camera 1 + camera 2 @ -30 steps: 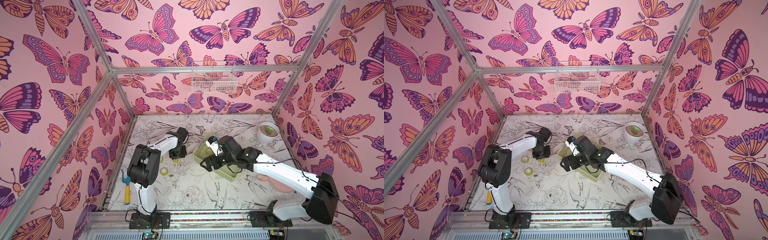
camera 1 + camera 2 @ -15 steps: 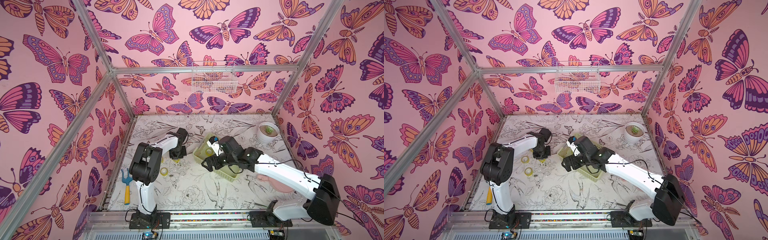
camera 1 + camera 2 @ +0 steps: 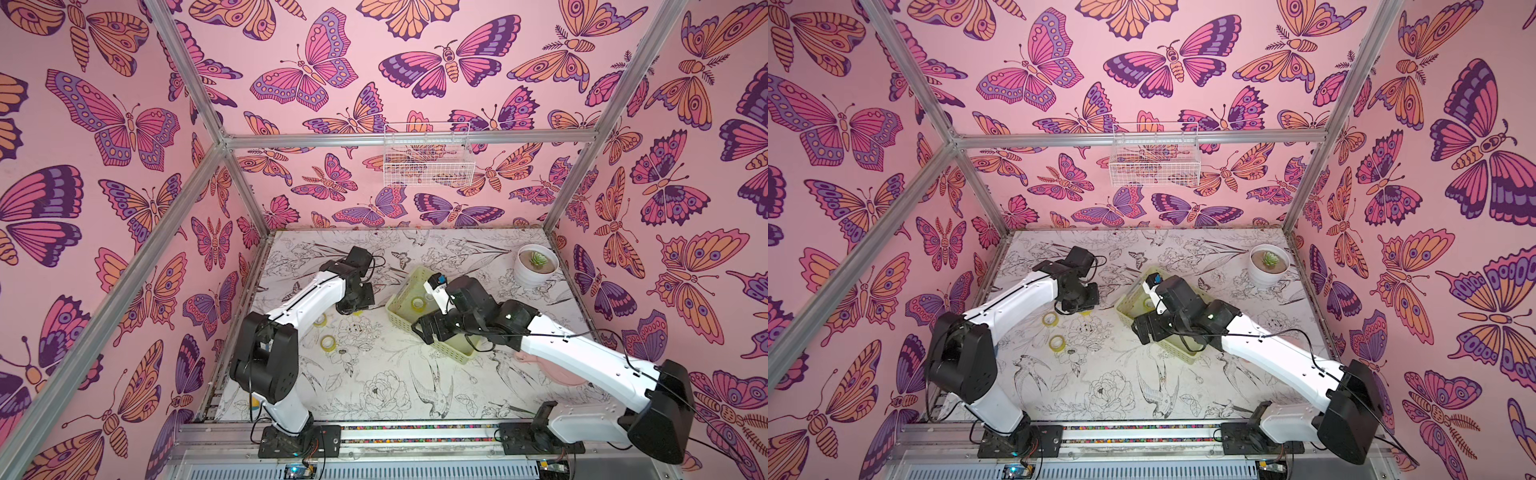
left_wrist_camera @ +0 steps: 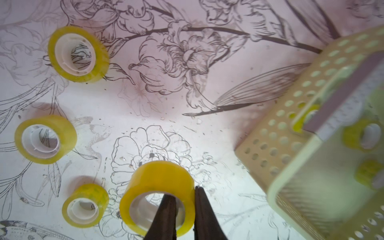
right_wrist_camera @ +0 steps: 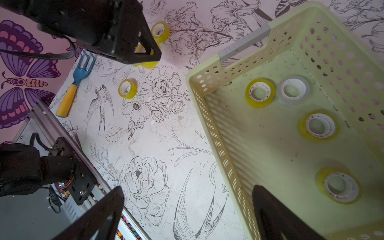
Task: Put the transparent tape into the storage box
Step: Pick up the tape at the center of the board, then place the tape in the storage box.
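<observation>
In both top views I see my left hand (image 3: 352, 306) low over the tabletop (image 3: 374, 386), left of the storage box (image 3: 446, 349). My right hand (image 3: 428, 330) hangs at the box's near-left wall. Loose rolls (image 3: 328, 342) lie by the left arm.

Left wrist: the left hand pinches the tape roll (image 4: 158, 182), one finger in the core, one outside. The roll is outside the box, with three loose ones beside it.

Right wrist: the right hand is spread wide, straddling the box wall. Four boxed rolls (image 5: 259, 92) lie on its floor.
</observation>
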